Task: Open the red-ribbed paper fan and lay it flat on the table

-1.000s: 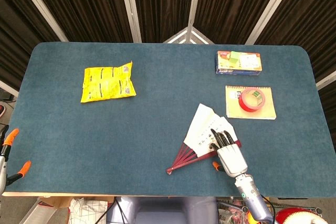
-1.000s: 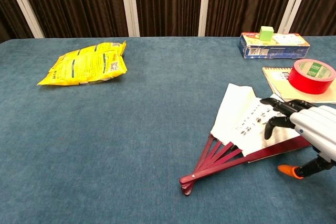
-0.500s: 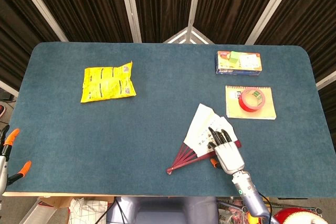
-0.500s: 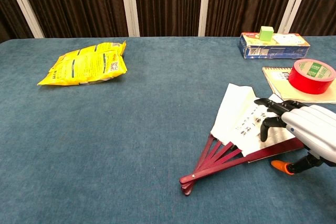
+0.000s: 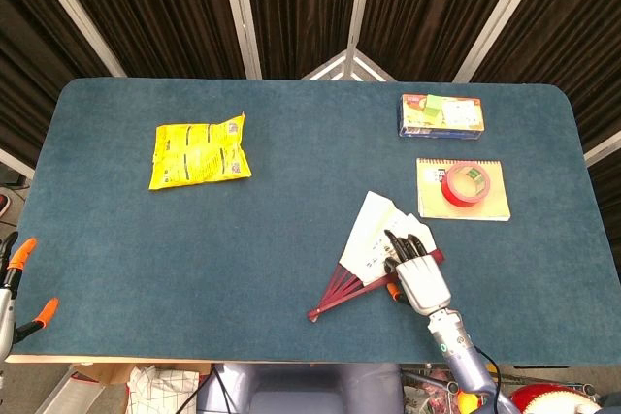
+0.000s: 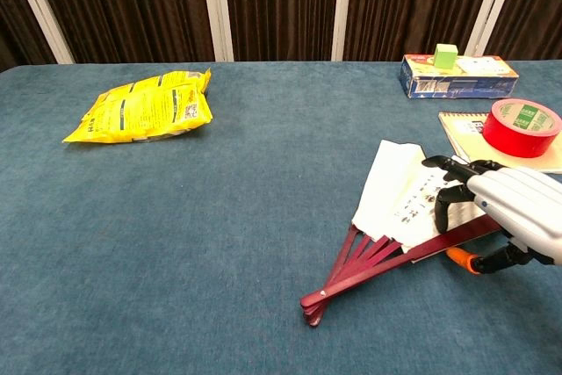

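A partly opened paper fan with red ribs and a white leaf (image 5: 374, 249) (image 6: 397, 208) is seen lying on the blue cloth-covered desk (image 5: 291, 220) (image 6: 219, 243) near its front edge, and its right part is covered by the white right hand (image 5: 415, 273) (image 6: 500, 208), whose dark fingers (image 5: 400, 244) (image 6: 443, 208) are curled down onto the paper, though a firm grip cannot be told. Only the orange-tipped fingers of the left hand (image 5: 24, 278) are shown at the left edge of the head view, held apart with nothing between them. Behind the fan, a red roll of tape (image 5: 464, 184) (image 6: 522, 127) is set on a yellow spiral notepad (image 5: 464, 191) (image 6: 500, 142), with a blue box (image 5: 441, 115) (image 6: 457, 75) beyond it and a yellow snack bag (image 5: 199, 150) (image 6: 142, 106) well apart to the left.
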{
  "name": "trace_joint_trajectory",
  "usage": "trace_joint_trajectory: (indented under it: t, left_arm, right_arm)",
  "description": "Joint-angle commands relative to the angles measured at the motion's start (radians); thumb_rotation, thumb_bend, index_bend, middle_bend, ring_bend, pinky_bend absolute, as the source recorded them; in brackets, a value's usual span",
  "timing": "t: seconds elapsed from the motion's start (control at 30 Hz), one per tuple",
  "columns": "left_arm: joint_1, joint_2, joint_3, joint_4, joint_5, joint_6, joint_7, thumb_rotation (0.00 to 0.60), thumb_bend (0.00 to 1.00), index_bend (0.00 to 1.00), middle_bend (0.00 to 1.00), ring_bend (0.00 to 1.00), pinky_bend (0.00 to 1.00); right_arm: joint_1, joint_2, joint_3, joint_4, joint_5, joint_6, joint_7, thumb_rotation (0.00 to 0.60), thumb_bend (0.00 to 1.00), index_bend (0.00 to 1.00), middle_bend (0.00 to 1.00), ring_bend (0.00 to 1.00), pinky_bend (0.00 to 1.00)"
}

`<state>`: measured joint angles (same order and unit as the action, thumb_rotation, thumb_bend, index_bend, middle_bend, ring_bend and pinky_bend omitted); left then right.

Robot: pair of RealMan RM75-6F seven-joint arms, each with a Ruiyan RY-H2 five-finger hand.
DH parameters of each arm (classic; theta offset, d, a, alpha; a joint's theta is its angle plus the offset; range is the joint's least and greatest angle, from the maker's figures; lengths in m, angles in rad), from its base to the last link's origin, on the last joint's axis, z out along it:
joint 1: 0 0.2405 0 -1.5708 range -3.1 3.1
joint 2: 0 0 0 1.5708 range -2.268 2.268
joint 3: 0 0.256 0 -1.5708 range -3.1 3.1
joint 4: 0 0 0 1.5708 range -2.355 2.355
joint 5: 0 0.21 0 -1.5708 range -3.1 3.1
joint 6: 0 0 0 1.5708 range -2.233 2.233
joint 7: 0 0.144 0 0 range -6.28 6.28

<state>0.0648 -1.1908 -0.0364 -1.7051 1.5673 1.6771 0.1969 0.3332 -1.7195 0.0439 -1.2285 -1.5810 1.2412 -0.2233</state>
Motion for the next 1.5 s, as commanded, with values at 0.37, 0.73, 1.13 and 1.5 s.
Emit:
trace_joint_trajectory:
  t: [0.37,0.73,1.13,1.5]
  left_arm:
    - [0.002,0.002,0.004,-0.001,0.006,0.002,-0.002,0.6,0.31,0.13,0.0,0.0,0.0]
    - [0.002,0.001,0.004,0.0,0.006,0.001,-0.002,0.6,0.31,0.13,0.0,0.0,0.0]
    - [-0.001,-0.001,0.003,-0.002,0.002,-0.006,0.005,0.6,0.31,0.13,0.0,0.0,0.0]
    - [-0.008,-0.013,0.008,0.001,0.007,-0.019,0.031,0.6,0.31,0.13,0.0,0.0,0.0]
  right_arm:
    - [0.016,0.0,-0.013,0.018,0.005,-0.02,0.01,0.6,0.36,0.53,0.1,0.18,0.14]
    - [0.031,0.004,-0.016,0.015,0.0,-0.016,0.027,0.6,0.41,0.63,0.12,0.19,0.15]
    - [0.059,0.115,0.012,-0.108,0.0,-0.009,0.028,0.6,0.41,0.64,0.12,0.19,0.16]
    - [0.108,0.302,0.072,-0.311,0.033,-0.047,0.023,0.6,0.41,0.69,0.12,0.19,0.17]
